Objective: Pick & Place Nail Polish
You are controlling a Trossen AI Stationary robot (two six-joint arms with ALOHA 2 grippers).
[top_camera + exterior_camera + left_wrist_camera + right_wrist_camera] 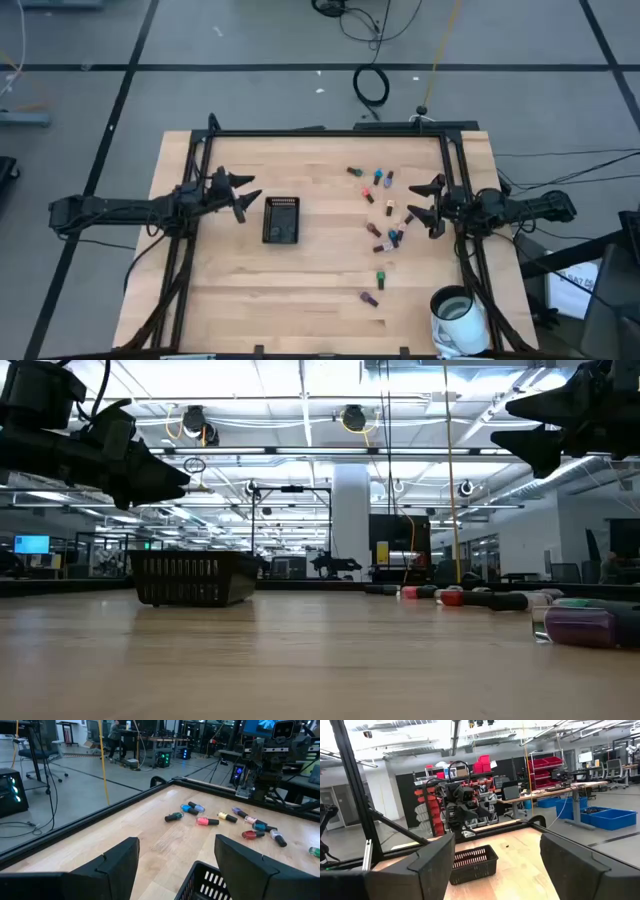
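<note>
About a dozen tiny nail polish bottles (383, 207) with dark caps lie scattered on their sides across the right half of the wooden table. Bodies show red, blue, teal, pink and brown. A green one (380, 279) and a purple one (370, 298) lie apart, nearer the front edge.

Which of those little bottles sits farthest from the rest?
The purple bottle, lying alone nearest the table's front edge, past the green bottle; the others cluster farther back beside the right gripper.
</note>
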